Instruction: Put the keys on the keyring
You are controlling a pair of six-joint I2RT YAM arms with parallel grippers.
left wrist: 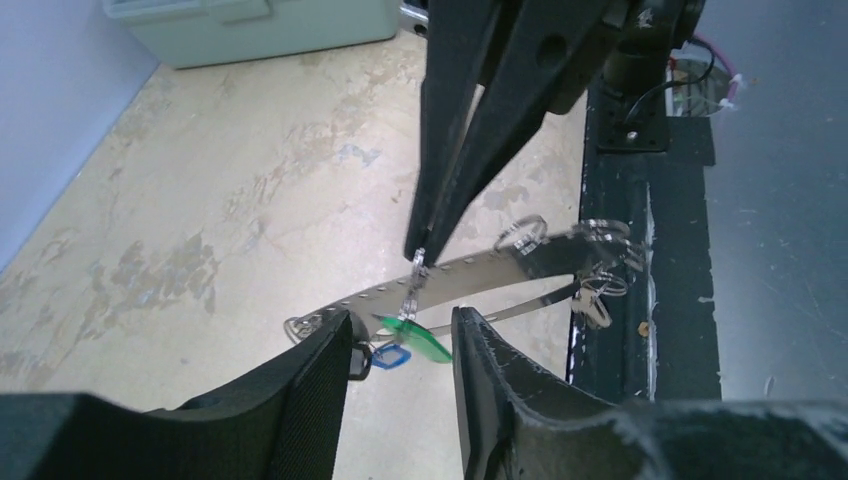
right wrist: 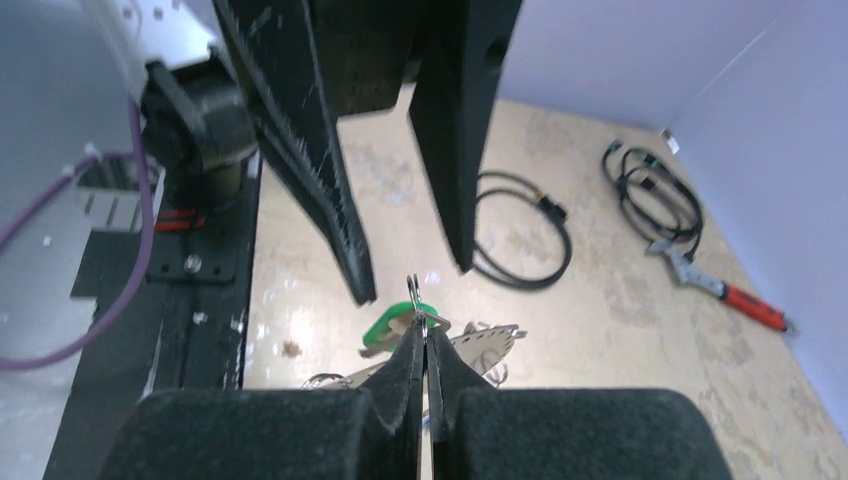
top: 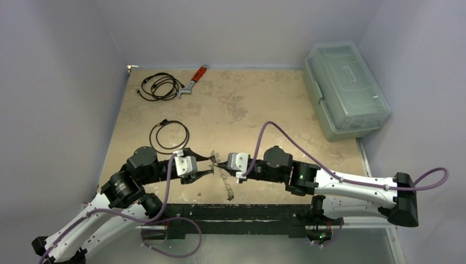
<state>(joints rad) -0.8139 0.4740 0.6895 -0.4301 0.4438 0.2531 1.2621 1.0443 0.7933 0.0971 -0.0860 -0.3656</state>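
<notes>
Above the tabletop (top: 264, 110), near the arm bases, the left gripper (left wrist: 402, 322) is seen released, its fingers parted around the green key (left wrist: 420, 340). The right gripper (right wrist: 422, 335) is clenched on that key's small wire loop. The keyring (left wrist: 470, 270) is stretched just behind the key. A blue key (left wrist: 390, 357) is shown by the left wrist view only.
</notes>
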